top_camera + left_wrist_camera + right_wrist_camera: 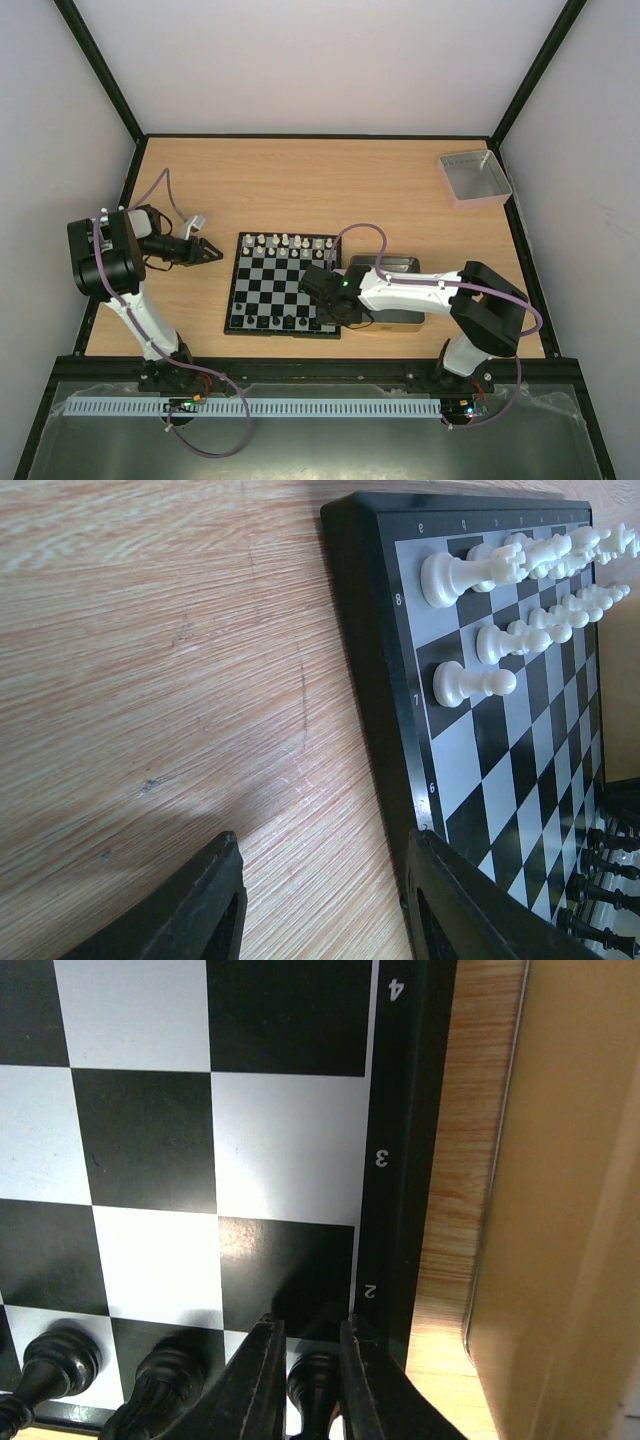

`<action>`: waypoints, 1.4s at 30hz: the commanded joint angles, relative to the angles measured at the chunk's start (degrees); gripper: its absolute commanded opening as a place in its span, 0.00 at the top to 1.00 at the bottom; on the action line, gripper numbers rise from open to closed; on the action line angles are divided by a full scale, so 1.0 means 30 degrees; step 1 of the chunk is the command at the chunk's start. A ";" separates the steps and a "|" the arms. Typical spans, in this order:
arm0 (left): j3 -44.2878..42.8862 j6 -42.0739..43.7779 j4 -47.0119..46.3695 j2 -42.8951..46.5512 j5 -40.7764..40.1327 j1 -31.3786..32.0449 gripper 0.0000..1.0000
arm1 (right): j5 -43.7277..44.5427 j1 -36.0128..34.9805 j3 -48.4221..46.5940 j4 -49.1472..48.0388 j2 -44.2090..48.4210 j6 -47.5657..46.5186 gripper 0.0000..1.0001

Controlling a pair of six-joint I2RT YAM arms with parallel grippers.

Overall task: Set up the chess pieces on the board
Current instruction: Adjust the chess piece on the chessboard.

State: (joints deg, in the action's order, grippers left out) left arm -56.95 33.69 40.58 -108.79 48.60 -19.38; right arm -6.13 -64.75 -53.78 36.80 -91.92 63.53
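The board (275, 290) lies in the middle of the table. White chess pieces (285, 243) fill its far rows and black ones (270, 320) stand along its near row. My right gripper (324, 312) reaches down at the board's near right corner. In the right wrist view its fingers (268, 1360) are shut on a black piece (313, 1385) at the corner square, next to two other black pieces (60, 1355). My left gripper (213, 251) hovers open just left of the board. The left wrist view shows bare wood between its fingers (205, 900) and the white pieces (470, 575) beyond.
A gold-rimmed tin (385, 263) lies against the board's right side, partly under my right arm; its wall (570, 1210) is close to the right fingers. A grey tray (474, 177) sits in the far right corner. Enclosure walls ring the table.
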 commanded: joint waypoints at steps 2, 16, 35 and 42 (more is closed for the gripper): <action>0.0883 0.0212 -0.0523 -0.1441 -0.5067 -0.0166 0.53 | -0.0129 -0.0326 0.0390 -0.0010 0.0499 0.0326 0.85; 0.0907 0.0224 -0.0578 -0.1353 -0.5067 -0.0190 0.53 | 0.0503 -0.0638 -0.0186 0.0381 0.0099 0.0360 0.85; 0.0877 0.0224 -0.0534 -0.1440 -0.5052 -0.0201 0.53 | 0.0844 -0.0224 -0.1145 0.0940 -0.0489 -0.0130 0.84; 0.0881 0.0254 -0.0511 -0.1441 -0.5038 -0.0203 0.53 | 0.1501 -0.0033 -0.0725 0.1372 -0.0175 0.0215 0.84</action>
State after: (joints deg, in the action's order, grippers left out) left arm -56.95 33.69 40.58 -108.79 48.64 -19.42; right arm -3.99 -65.54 -56.12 37.91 -92.75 63.42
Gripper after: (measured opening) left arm 0.465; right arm 0.159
